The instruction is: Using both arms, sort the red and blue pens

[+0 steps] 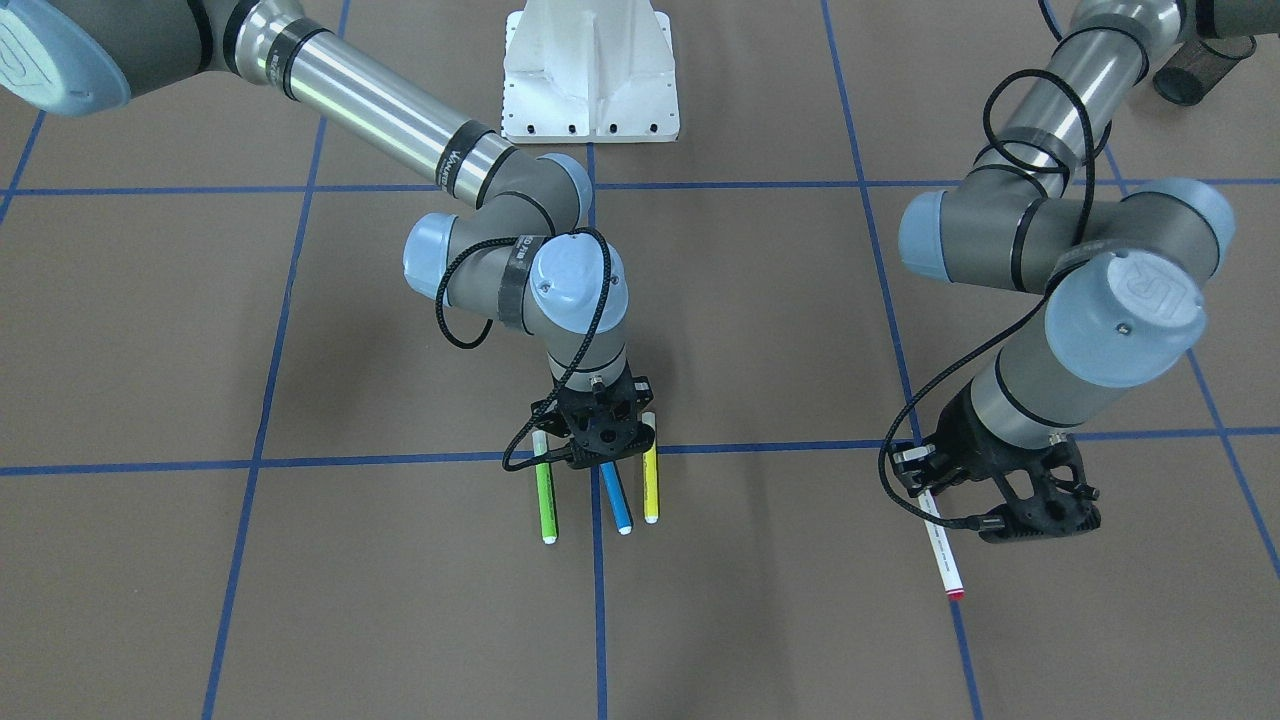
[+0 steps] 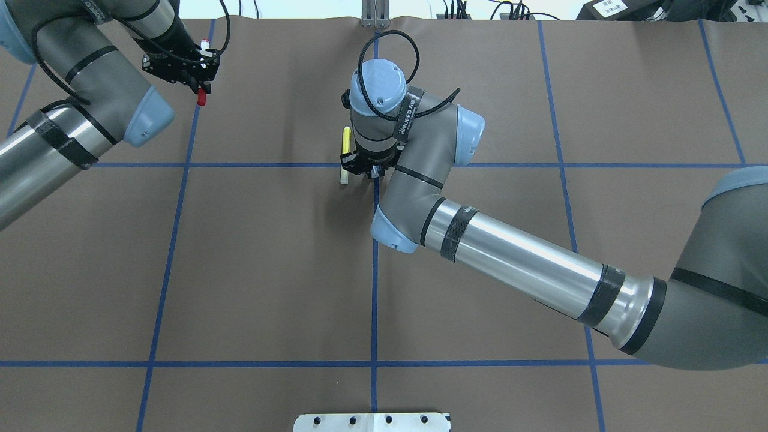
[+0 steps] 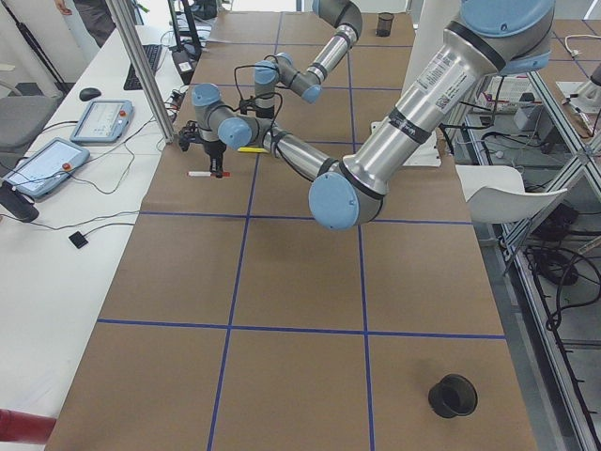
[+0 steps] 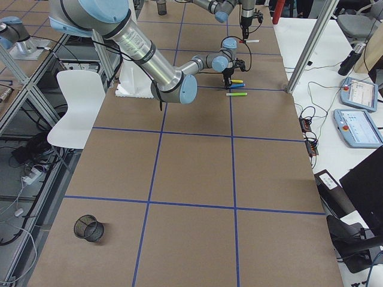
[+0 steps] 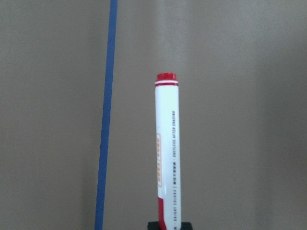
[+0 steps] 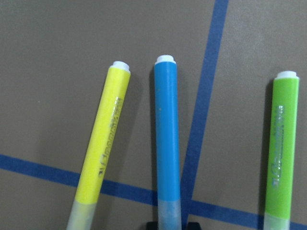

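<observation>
The red pen (image 5: 167, 153) has a white barrel and a red end. My left gripper (image 1: 928, 488) is shut on it and holds it level, a little above the table at the far left. Its red cap (image 2: 202, 99) pokes out below the fingers. The blue pen (image 6: 167, 139) lies on the table at the centre line between two other markers. My right gripper (image 1: 605, 458) is down over its grey-capped end and shut on it, while the barrel (image 1: 615, 500) sticks out towards the front.
A yellow marker (image 6: 103, 139) and a green marker (image 6: 280, 148) lie parallel on either side of the blue pen, close to the right gripper. Black mesh cups stand at the table's ends (image 3: 454, 396) (image 4: 89, 228). The white robot base (image 1: 590, 75) sits at the table's edge.
</observation>
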`<action>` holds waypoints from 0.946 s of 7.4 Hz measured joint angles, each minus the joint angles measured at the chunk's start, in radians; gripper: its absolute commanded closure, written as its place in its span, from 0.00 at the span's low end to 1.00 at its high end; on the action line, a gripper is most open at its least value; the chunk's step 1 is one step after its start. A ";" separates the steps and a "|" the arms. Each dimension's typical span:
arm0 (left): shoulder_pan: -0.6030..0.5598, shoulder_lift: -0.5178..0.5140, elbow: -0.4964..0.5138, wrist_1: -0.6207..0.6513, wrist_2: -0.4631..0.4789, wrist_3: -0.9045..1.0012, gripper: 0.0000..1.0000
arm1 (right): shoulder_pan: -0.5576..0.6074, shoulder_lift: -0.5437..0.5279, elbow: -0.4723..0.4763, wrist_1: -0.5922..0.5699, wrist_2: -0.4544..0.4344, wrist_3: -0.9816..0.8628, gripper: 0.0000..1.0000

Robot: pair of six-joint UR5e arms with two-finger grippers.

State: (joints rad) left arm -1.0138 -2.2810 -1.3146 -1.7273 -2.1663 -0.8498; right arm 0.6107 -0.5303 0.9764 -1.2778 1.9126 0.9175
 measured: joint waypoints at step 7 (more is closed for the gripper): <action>-0.035 0.043 -0.035 0.003 -0.065 0.000 1.00 | 0.079 -0.041 0.249 -0.221 0.066 -0.011 1.00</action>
State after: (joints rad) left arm -1.0487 -2.2385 -1.3500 -1.7242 -2.2313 -0.8495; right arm 0.6894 -0.5718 1.2255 -1.4990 1.9787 0.9066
